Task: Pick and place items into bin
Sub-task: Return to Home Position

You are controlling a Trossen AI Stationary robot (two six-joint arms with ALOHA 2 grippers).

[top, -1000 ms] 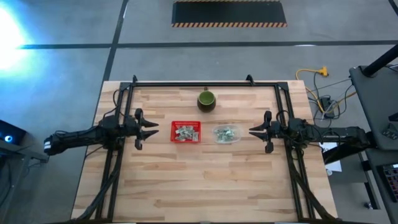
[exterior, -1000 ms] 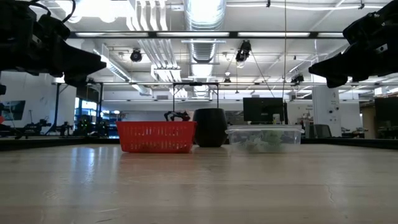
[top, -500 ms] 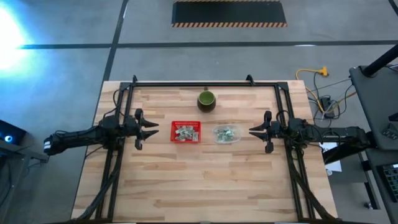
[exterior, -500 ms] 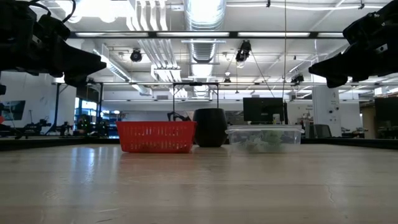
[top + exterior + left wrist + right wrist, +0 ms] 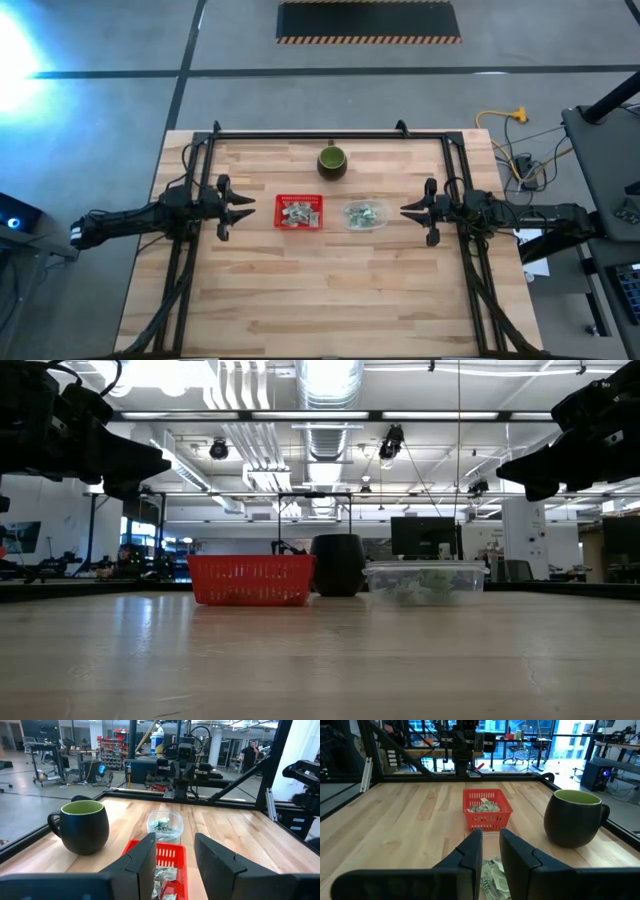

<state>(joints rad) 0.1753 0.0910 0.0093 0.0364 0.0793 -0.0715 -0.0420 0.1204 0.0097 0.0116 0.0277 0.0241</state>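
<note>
Both parted and empty, left gripper (image 5: 245, 208) and right gripper (image 5: 408, 210) flank the binned items (image 5: 299, 212)

Pale green-and-white packets (image 5: 299, 213) heaped in red basket (image 5: 251, 582), more in clear bin (image 5: 470, 582) just beside it

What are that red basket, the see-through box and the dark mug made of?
The red basket is probably moulded plastic: even red, slotted walls. The see-through box looks like thin clear plastic; the packets show through its walls. The dark mug seems glazed ceramic, thick-walled with a soft sheen, though that's a guess.
</note>
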